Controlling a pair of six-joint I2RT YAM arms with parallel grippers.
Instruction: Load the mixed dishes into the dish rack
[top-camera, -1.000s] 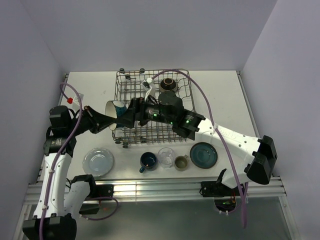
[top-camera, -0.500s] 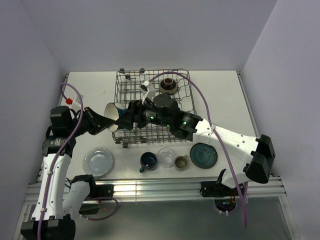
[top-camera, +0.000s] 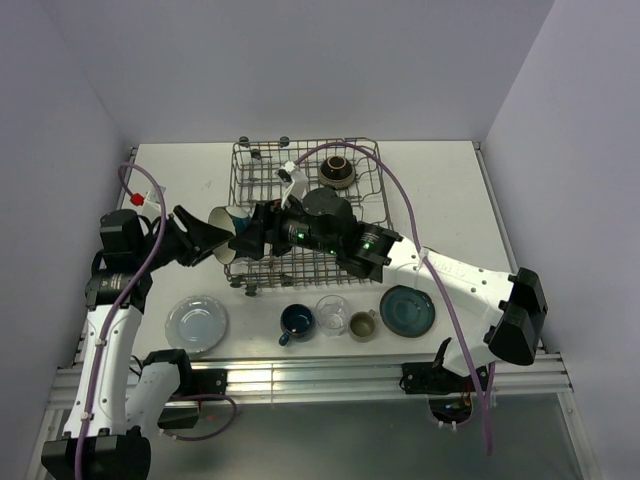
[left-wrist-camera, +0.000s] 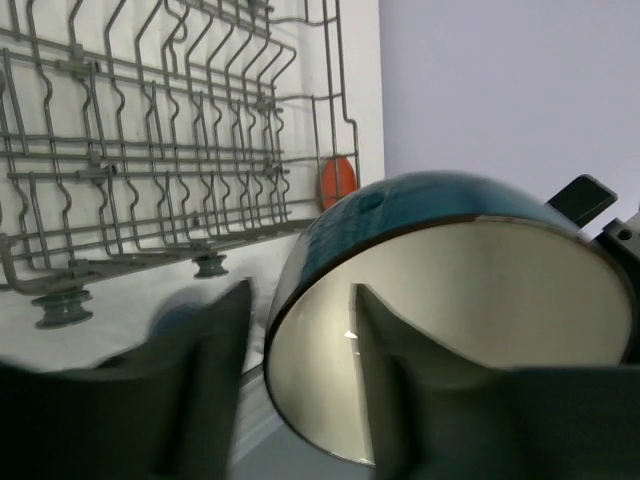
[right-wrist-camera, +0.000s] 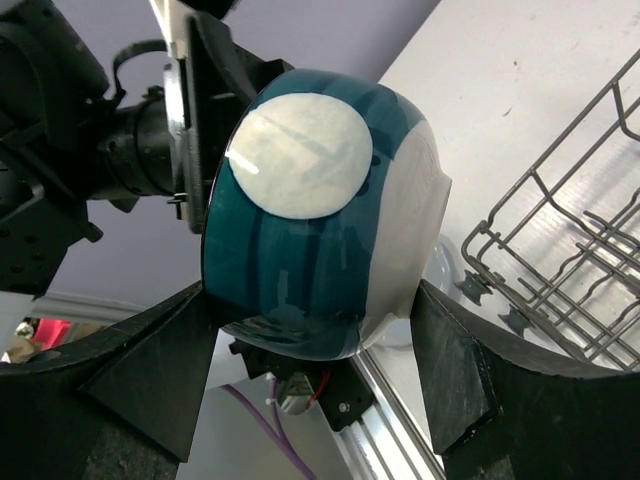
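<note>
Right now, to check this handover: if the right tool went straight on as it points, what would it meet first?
The teal bowl, base toward the right tool; behind it, probably the left tool.

Bright, even light; left end effector (left-wrist-camera: 300, 300) blurred.

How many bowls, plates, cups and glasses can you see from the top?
Bowls: 2, teal bowl, brown bowl
Plates: 2, pale plate, teal plate
Cups: 2, blue mug, beige cup
Glasses: 1, clear glass
Total: 7
</note>
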